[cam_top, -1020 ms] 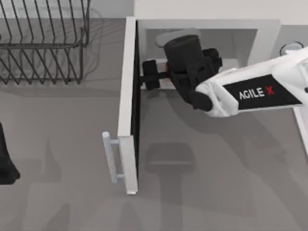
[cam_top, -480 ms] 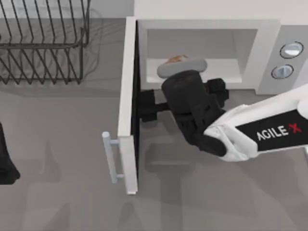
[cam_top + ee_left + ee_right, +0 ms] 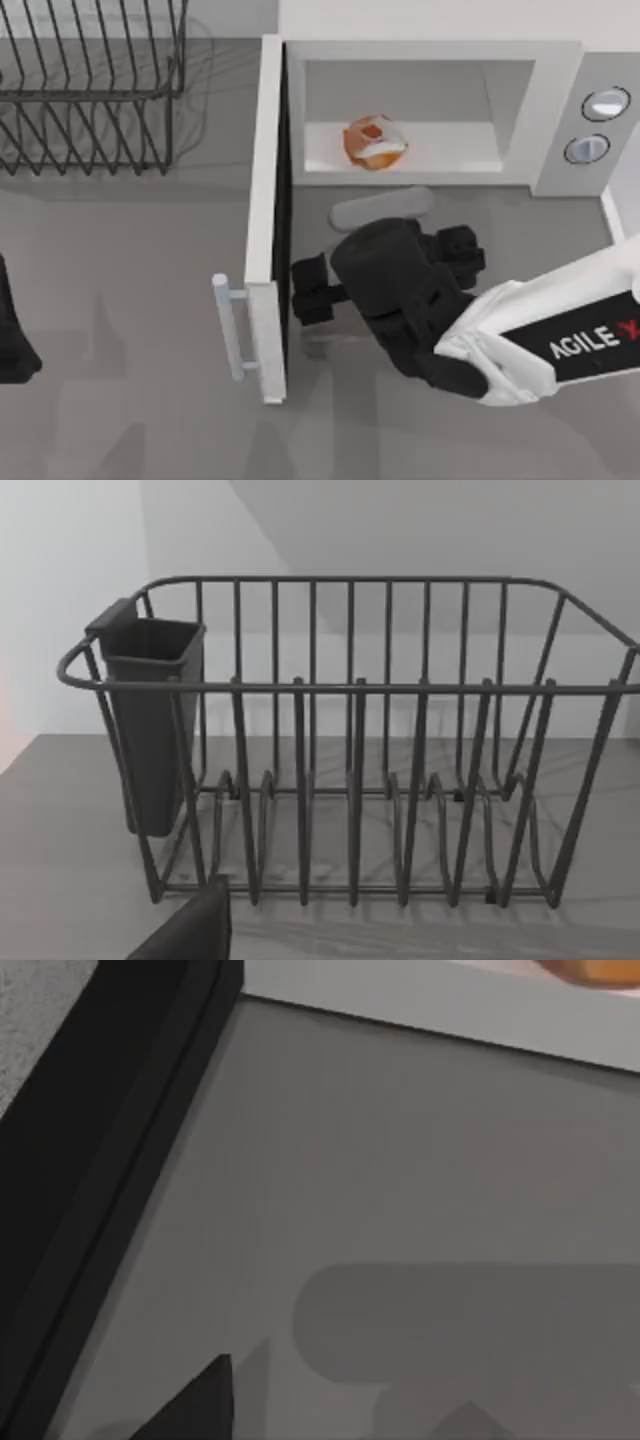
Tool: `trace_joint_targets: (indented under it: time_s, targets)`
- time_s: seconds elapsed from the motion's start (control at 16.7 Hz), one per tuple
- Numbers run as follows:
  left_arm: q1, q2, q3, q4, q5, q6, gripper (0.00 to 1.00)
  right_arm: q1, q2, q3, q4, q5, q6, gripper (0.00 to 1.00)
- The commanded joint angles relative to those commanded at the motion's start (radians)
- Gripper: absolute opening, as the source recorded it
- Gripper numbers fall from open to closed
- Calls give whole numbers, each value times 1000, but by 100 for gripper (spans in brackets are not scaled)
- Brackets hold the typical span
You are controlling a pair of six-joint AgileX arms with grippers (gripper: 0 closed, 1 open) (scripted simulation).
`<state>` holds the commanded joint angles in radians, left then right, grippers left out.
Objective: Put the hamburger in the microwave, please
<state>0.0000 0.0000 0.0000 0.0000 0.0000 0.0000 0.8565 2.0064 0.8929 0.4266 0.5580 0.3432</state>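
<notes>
Left arm point(image 3: 12, 330) parked at the bench's left edge; pincer state cannot tell. Microwave point(image 3: 560, 120) door point(image 3: 268, 220) swung open. Hamburger point(image 3: 374, 143) sits on the microwave floor. Right pincer point(image 3: 312, 290) released, just outside the opening beside the door.

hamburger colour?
Orange-brown with pale patches; the hamburger shows best in the top view.

Light is even and soft from overhead, with no glare on the grey counter point(image 3: 140, 330). The wire rack point(image 3: 90, 85) throws faint striped shadows toward 3 o'clock, and the right arm point(image 3: 540, 345) lays a blurred dark patch on the counter below it. The hamburger point(image 3: 374, 143) sits brightly lit inside the microwave point(image 3: 420, 60).
</notes>
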Motion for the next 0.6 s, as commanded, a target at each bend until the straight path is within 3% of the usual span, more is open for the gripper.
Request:
trace_joint_targets:
  time_s: [0.6]
  targets:
    - [0,0,0,0,0,0,100,12,-48,28,20,1,-9,100]
